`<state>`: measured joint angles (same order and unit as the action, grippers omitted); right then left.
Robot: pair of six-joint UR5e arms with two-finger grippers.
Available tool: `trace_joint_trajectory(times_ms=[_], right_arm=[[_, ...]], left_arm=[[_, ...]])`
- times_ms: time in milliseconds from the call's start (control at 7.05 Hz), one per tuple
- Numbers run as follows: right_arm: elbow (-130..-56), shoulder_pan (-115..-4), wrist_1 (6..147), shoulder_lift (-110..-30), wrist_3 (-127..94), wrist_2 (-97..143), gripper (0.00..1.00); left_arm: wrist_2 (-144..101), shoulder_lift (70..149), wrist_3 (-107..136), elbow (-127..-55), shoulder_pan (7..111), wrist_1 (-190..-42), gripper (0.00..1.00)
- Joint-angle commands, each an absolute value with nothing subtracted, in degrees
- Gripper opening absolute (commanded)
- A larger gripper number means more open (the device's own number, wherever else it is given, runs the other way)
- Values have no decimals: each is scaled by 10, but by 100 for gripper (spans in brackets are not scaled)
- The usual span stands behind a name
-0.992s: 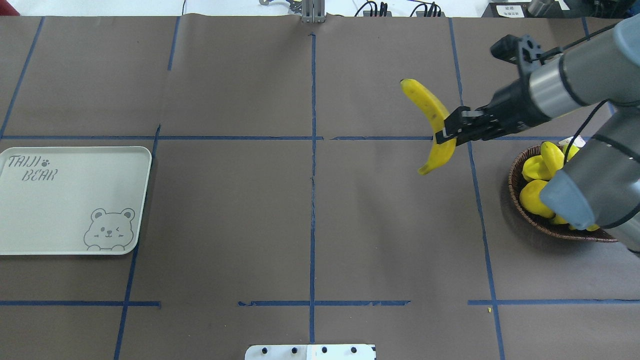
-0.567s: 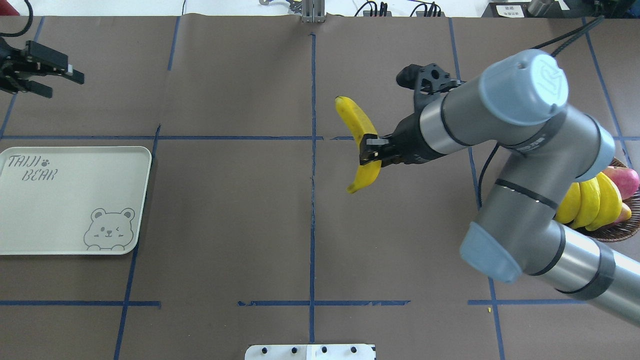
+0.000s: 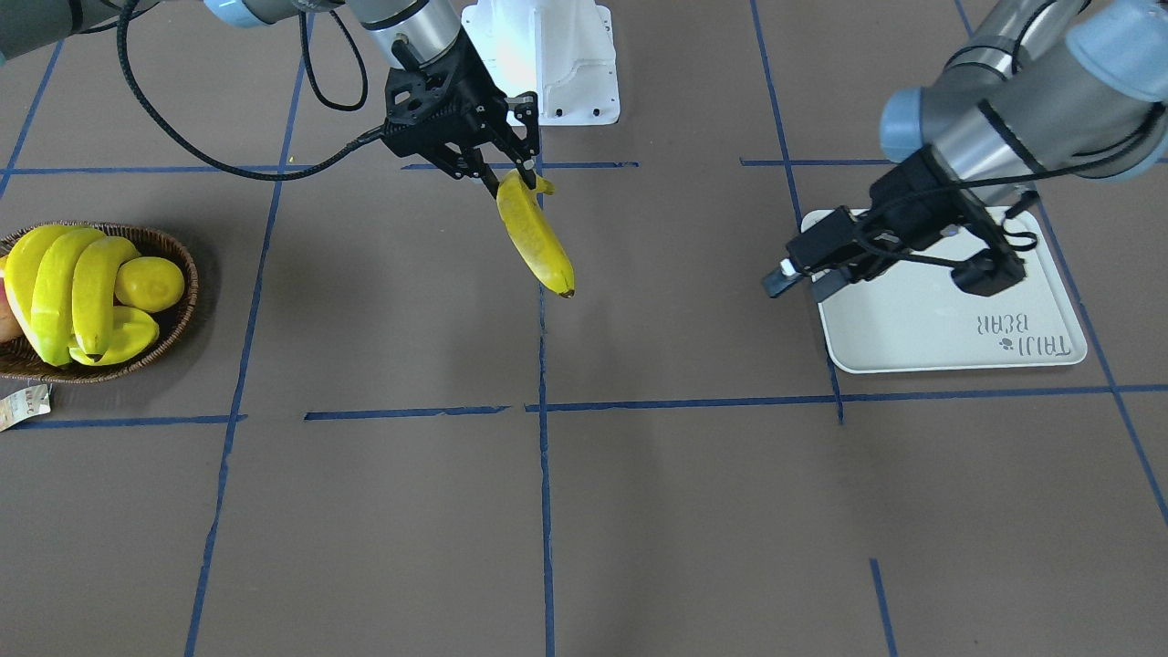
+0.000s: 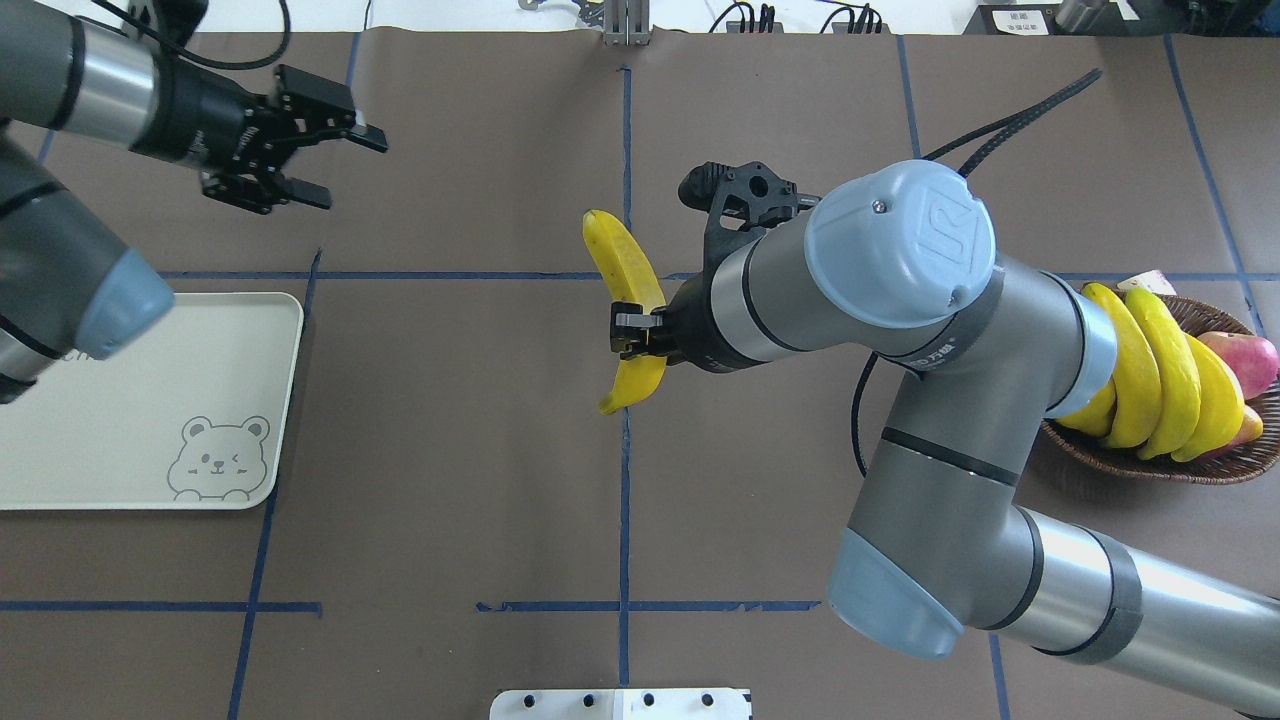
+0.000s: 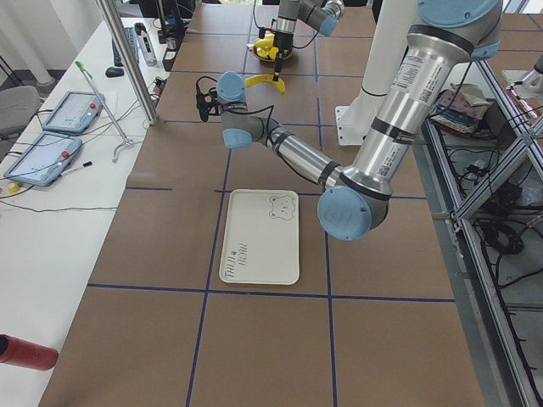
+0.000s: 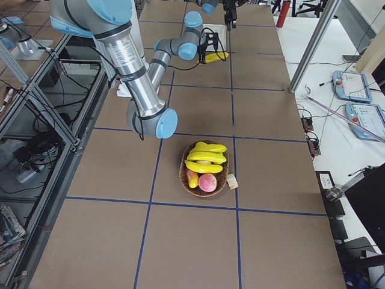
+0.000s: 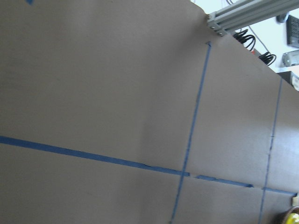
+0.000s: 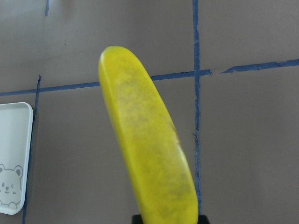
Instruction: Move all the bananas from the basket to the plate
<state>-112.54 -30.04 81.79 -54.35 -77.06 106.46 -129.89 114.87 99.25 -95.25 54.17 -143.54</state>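
Note:
My right gripper (image 4: 634, 336) is shut on one yellow banana (image 4: 626, 272) and holds it above the table's centre line; it also shows in the front view (image 3: 536, 239) and fills the right wrist view (image 8: 145, 154). Three more bananas (image 4: 1150, 355) lie in the brown wicker basket (image 4: 1150, 462) at the far right, seen too in the front view (image 3: 64, 278). The pale bear-face plate (image 4: 120, 440) lies at the left with nothing on it. My left gripper (image 4: 338, 165) is open and empty, beyond the plate's far right corner, well left of the held banana.
A round lemon (image 3: 151, 283) and a reddish fruit (image 4: 1245, 358) share the basket. A paper tag (image 3: 23, 406) lies beside it. Blue tape lines cross the brown table cover. The right arm's elbow (image 4: 900, 250) spans the area between the basket and the centre.
My right gripper has carried the banana leftward from near the basket to the centre line. My left arm has come in from the left edge and moved right, gripper open.

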Motion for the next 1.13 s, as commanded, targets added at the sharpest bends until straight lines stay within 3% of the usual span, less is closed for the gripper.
trace_joint_trajectory(times_ms=[0,992], right_arm=[[-1123,-292,820,-536,-779,1056,1],[-1129,-288,819,-526,-780,1055,1]], left_arm=[[-1193,1189,1116,-962,449,-1494,98],[-1141,1231,1124,-955,367,-1489,95]])
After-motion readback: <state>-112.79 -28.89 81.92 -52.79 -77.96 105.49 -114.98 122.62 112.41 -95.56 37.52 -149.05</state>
